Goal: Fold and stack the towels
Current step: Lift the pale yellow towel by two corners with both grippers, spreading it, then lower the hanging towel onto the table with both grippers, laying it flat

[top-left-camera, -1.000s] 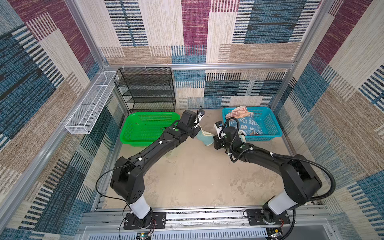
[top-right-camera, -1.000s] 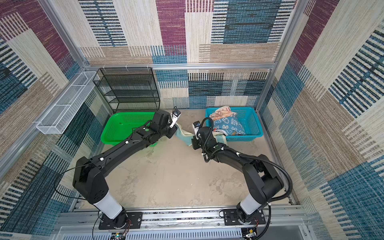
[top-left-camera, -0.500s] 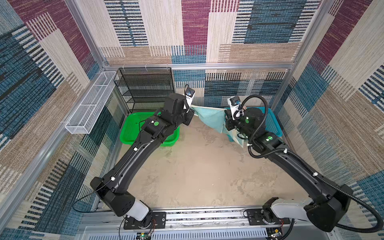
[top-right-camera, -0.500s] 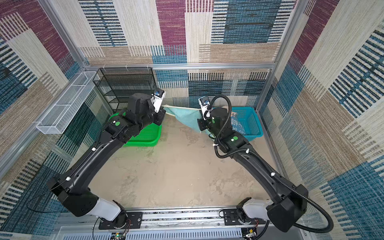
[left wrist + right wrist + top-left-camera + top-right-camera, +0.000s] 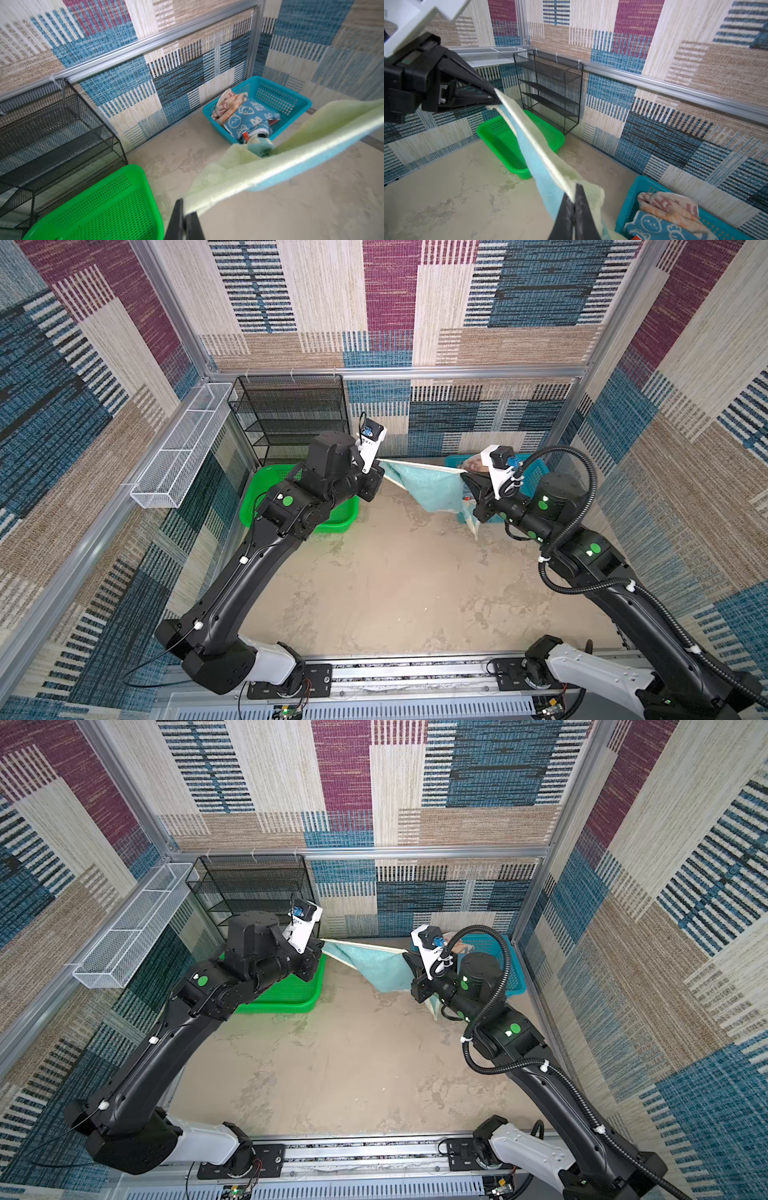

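Top views: aqua towel [image 5: 432, 489] hangs above the table [image 5: 395, 593], one hem stretched between left gripper [image 5: 380, 467] and right gripper [image 5: 466, 477]
Left wrist: jaws pinched together on one corner; remaining towels [image 5: 245, 118] heaped in the blue basket [image 5: 299, 97]
Right wrist: jaws clamped on the opposite corner, hem taut
Handling: light, limp terry, likely sagging wherever unsupported; corners along a hem seem the surest hold

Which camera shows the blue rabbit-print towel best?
The left wrist view: the blue rabbit-print terry towel lies unobstructed in the blue plastic basket. The right wrist view crops it at the edge; in both top views the right arm largely hides it.
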